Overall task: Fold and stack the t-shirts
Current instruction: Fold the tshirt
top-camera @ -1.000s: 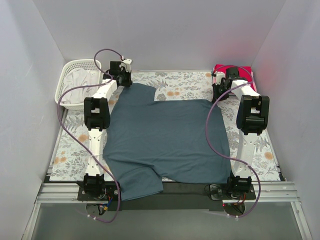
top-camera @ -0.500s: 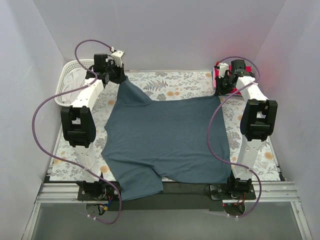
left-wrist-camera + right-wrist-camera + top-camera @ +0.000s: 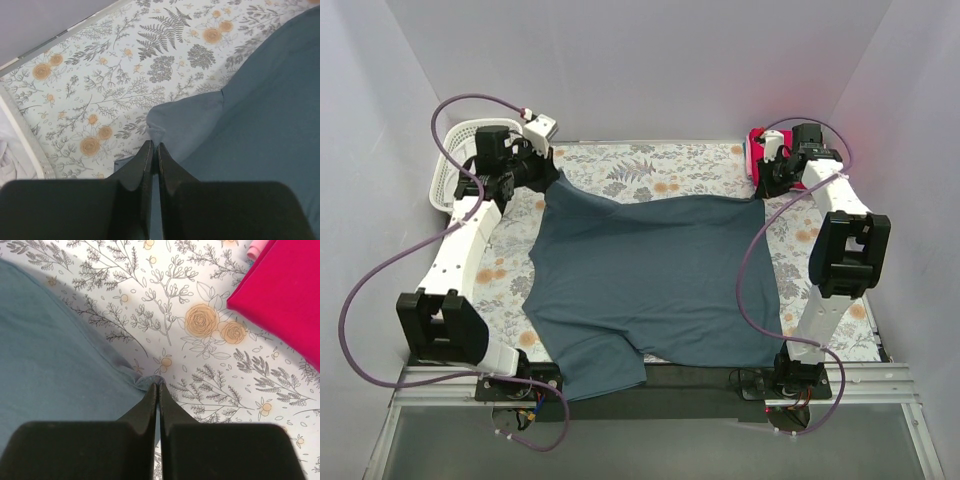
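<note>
Left tool (image 3: 154, 146), jaws pressed together, pinched a fold at the far left corner of the dark slate blue t-shirt (image 3: 650, 285), drawing that corner up into a peak high above the floral-print cloth (image 3: 660, 168) that covered the surface. Right tool (image 3: 158, 386), likewise pressed together, pinched the shirt's far right corner, lifted above the floral print.

Between the two grips the shirt's far edge ran nearly straight across the middle of the surface. The rest of the garment lay spread flat toward the near side. Its near left part reached past the near edge of the floral cloth, between the two arm bases.

A folded crimson t-shirt (image 3: 285, 295) sat at the far right corner of the surface, just beyond the right tool and apart from the blue one. A sliver of pink cloth (image 3: 256, 247) showed at its left edge.

At the far left, a white lattice basket (image 3: 448, 168) stood behind the left arm. Pale cloth (image 3: 7, 155) showed at the left edge of the left wrist view.
</note>
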Tool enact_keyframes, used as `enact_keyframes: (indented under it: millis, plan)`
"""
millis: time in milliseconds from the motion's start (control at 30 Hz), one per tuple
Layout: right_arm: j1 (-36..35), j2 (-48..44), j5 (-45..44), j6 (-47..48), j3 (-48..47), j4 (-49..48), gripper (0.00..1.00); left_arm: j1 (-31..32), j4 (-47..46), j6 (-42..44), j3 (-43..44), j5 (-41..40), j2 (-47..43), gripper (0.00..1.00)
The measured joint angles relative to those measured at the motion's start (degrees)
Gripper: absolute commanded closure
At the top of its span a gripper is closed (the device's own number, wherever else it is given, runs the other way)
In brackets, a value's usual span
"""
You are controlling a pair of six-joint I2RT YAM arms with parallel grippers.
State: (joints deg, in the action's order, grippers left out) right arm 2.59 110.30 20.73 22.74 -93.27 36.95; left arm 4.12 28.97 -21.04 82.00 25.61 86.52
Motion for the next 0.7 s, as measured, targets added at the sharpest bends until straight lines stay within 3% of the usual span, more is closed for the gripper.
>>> enact_keyframes:
  millis: [700]
  plan:
    - [1.5, -9.5, 1.1, 7.1, 10.7, 2.3, 0.99, 0.0, 12.2, 2.3, -15.9, 1.7, -18.6, 1.00]
